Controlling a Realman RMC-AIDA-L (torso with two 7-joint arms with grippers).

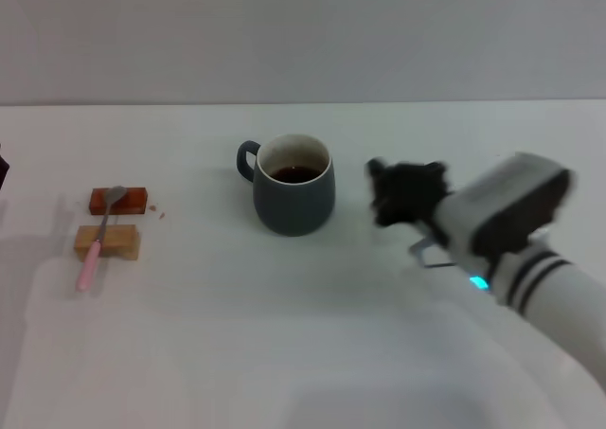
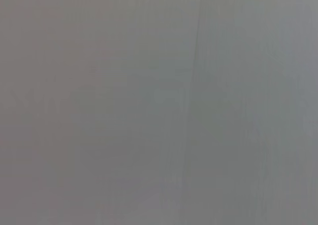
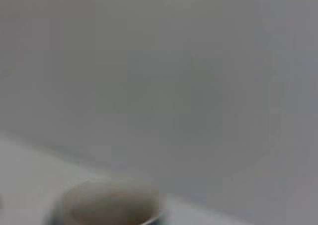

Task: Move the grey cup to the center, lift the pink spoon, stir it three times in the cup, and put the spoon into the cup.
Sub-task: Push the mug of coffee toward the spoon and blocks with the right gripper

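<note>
Slate-grey cup [image 1: 294,187] standing upright mid-counter [image 1: 284,334], handle turned toward the robot's left, dark liquid inside; pink spoon [image 1: 98,231] well to the left, laid across a tan block [image 1: 108,242] and a red block [image 1: 118,200]. Right pincer [image 1: 405,192] just beside the cup, not touching; finger state cannot be told. Risk of knocking the cup and spilling through a sideways swing.

Plain grey surface [image 2: 124,106], faint vertical line — nothing else
</note>
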